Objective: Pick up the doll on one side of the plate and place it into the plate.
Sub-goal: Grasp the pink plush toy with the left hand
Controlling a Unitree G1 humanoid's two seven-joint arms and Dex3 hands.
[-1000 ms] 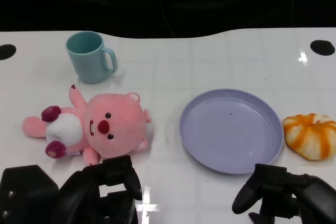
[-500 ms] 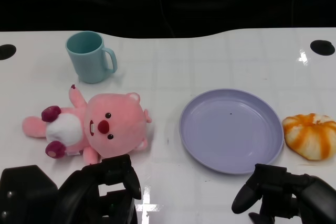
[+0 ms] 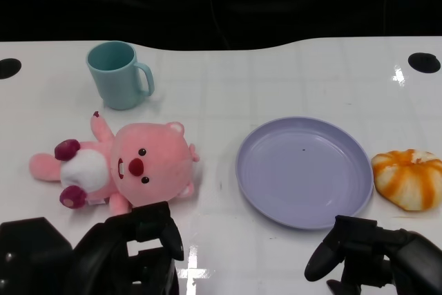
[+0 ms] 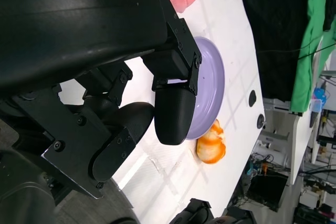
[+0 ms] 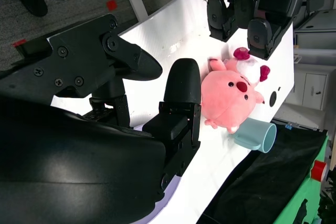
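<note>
Round lavender plastic plate point(image 3: 304, 170) flat on white table point(image 3: 276, 81), serving as reference landmark; interior bare apart from one small dark speck near centre. Pink plush doll with white belly and dark red paws point(image 3: 121, 167) lying on its back on table to left of plate, well apart from plate rim, head toward plate and feet pointing away; same doll visible in right wrist view point(image 5: 231, 95). Teal ceramic mug point(image 3: 119, 74) upright, beyond doll and farther left of plate, handle turned toward plate. Orange-and-white striped soft pumpkin-shaped toy point(image 3: 409, 179) just beside plate's right edge, appearing also in left wrist view point(image 4: 211, 148) next to plate point(image 4: 210, 85). Left black many-fingered hand point(image 3: 131, 250) low at near edge of table, on near left side of plate, just short of doll and not touching it; fingers closed together, nothing held, as confirmed in left wrist view point(image 4: 157, 98). Right black many-fingered hand point(image 3: 366, 257) at near edge of table, just on near side of plate's right half, clear of rim; fingers spread, nothing between them, per right wrist view point(image 5: 157, 103). Doll untouched by either hand, not yet in plate.
</note>
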